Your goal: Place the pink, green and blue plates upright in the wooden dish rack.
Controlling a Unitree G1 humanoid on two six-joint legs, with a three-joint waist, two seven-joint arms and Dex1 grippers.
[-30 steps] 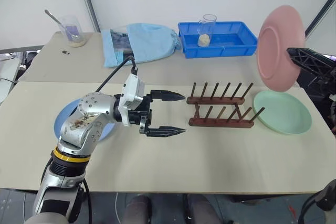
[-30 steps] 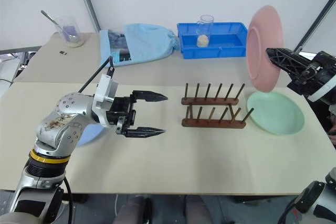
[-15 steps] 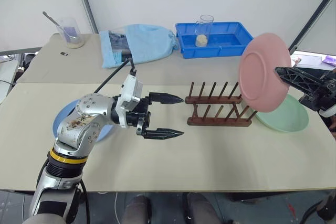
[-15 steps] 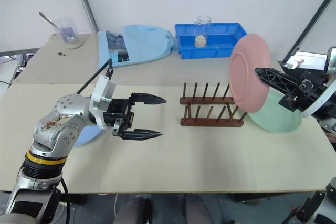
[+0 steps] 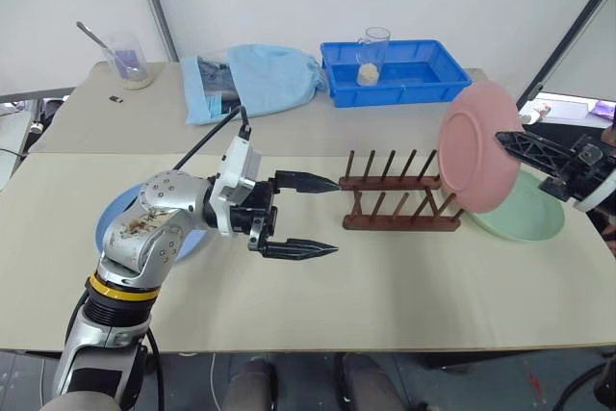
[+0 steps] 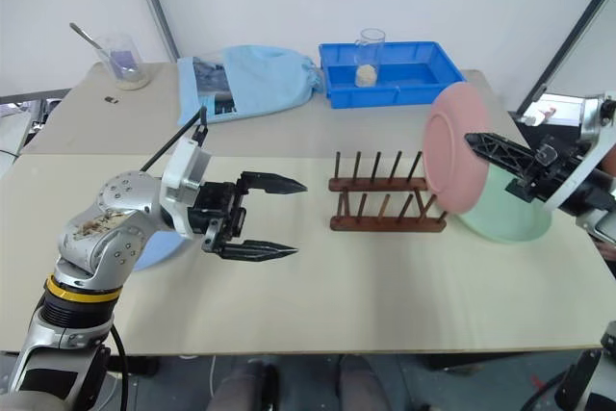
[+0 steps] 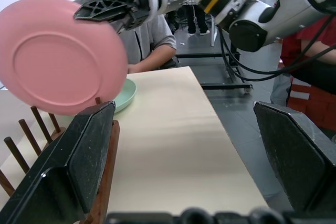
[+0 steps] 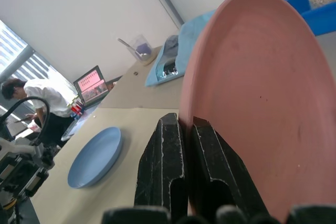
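Observation:
My right gripper (image 5: pixel 502 141) is shut on the rim of the pink plate (image 5: pixel 478 146), holding it upright just above the right end of the wooden dish rack (image 5: pixel 390 204). The right wrist view shows the black fingers (image 8: pixel 165 150) clamped on that pink rim. Right of the rack the green plate (image 5: pixel 529 218) lies flat, partly hidden by the pink one. At the table's left the blue plate (image 5: pixel 108 228) lies flat under my left arm. My left gripper (image 5: pixel 336 217) is open and empty, pointing at the rack's left end.
A deep blue tray (image 5: pixel 423 79) with a glass jar (image 5: pixel 372 55) stands at the back. Beside it lie a light blue cloth bag (image 5: pixel 260 79) and a beaker with a spoon (image 5: pixel 130 55). A person (image 7: pixel 152 40) sits beyond the table's right end.
My right gripper has brought the pink plate down and leftward, from high above the green plate to the rack's right end, rolling it slightly. The left arm stayed put.

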